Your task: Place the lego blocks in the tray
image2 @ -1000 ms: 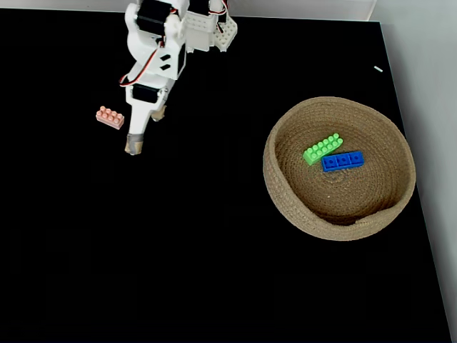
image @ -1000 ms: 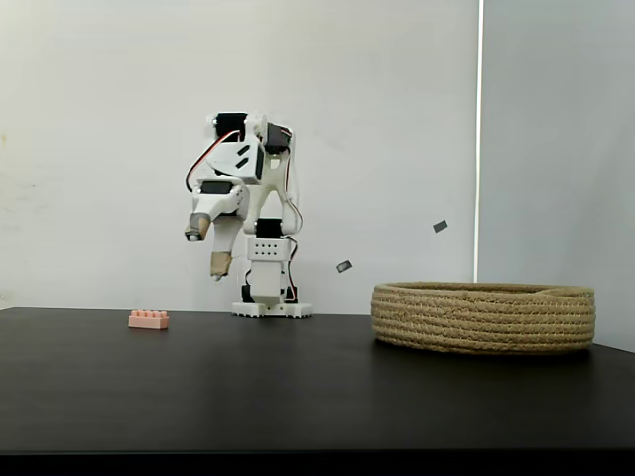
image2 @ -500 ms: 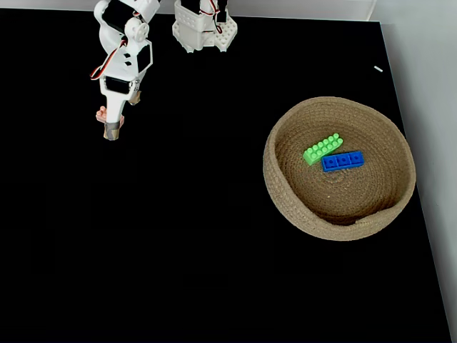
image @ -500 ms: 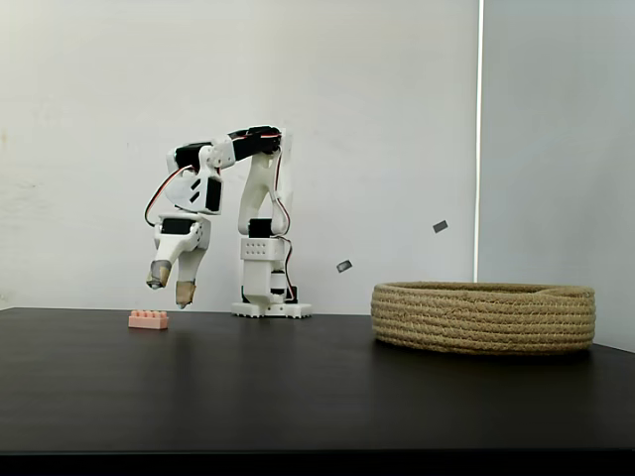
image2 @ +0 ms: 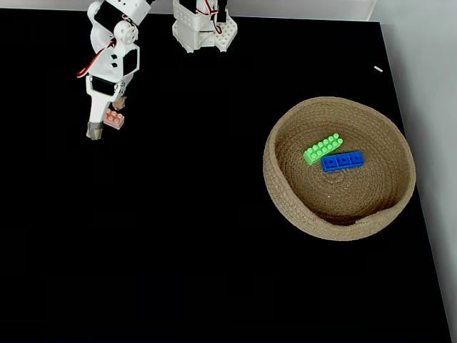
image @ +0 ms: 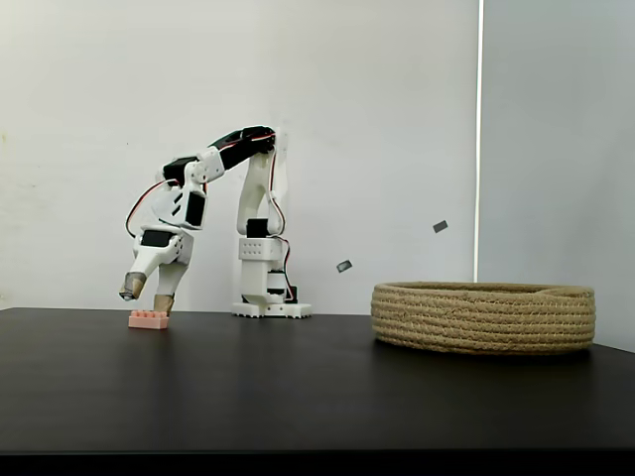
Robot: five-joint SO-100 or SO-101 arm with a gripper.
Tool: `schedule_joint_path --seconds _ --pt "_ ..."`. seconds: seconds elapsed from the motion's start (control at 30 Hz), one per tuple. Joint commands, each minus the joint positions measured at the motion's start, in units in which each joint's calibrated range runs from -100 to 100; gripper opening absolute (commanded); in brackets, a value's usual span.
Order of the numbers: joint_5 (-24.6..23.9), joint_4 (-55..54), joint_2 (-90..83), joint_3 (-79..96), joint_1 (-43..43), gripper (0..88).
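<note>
Landmark: tray (image2: 285,200), set on the table (image2: 178,250) at the right in both fixed views. Two lego blocks (image2: 333,153) are seen lying inside it, touching, side by side. A third block (image: 148,319) is placed far left of the tray, with the gripper (image: 146,293) positioned directly over it, fingers spread.

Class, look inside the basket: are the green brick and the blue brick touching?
Touching. In a fixed view from above, the green brick overlaps the blue brick's left end, no gap visible, inside the basket.
</note>
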Motion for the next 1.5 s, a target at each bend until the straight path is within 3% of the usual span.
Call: schedule_joint_path --seconds 0.0,0.1,0.17,0.4,0.53,0.7,0.83,0.97,1.17,1.37,1.47 --pt "0.10 -1.82 0.51 -0.60 0.54 37.2" --pt "0.59 -2.57 1.11 -0.33 0.21 26.3" --pt "0.78 -3.07 1.11 0.22 0.13 0.4" --pt "1.86 -3.98 -0.18 1.77 -2.26 0.1" --pt "-0.34 5.26 -2.59 -4.71 -6.47 0.1" --pt "-5.47 25.42 -5.60 -23.04 -17.68 0.1" --pt "-9.57 31.75 -10.24 -32.71 -32.02 0.2" --pt "-14.16 30.42 -13.34 -37.81 -43.65 0.2" --pt "-21.83 16.59 -14.28 -33.34 -56.34 0.2" --pt "-22.52 1.43 -14.45 -19.12 -65.66 0.4" --pt "-22.66 -3.48 -14.02 -15.56 -66.90 7.0"
